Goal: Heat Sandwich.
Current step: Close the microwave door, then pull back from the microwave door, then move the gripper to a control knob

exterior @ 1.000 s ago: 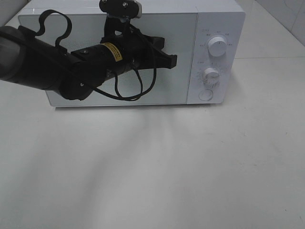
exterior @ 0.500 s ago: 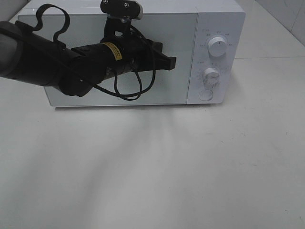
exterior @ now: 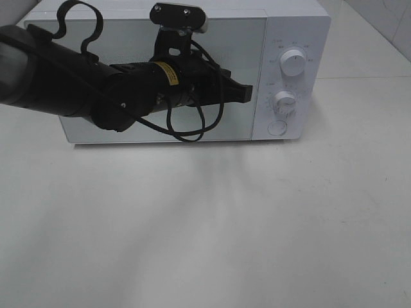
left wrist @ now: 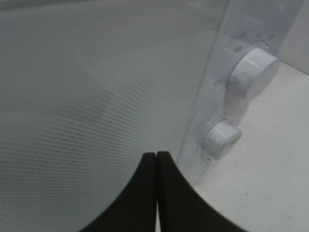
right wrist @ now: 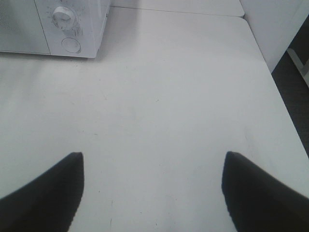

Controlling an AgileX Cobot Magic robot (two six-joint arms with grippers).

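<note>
The left gripper (exterior: 246, 94), pressed together, has slid right along the microwave door (exterior: 241, 45) toward the control panel (exterior: 307, 90); the right gripper (right wrist: 153, 154) is spread.

Left gripper (exterior: 247, 94): farther across the microwave door (exterior: 241, 45) than a second ago, tip nearer the control panel (exterior: 303, 38).
Left arm (exterior: 58, 80): slightly higher, farther along the door.
Cable loop (exterior: 192, 131): shifted toward the panel.

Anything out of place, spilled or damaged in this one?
Nothing spilled, askew or damaged. The microwave sits square with its door shut; the left hand, closed, points at the door's edge by the dials. No sandwich is in view.
</note>
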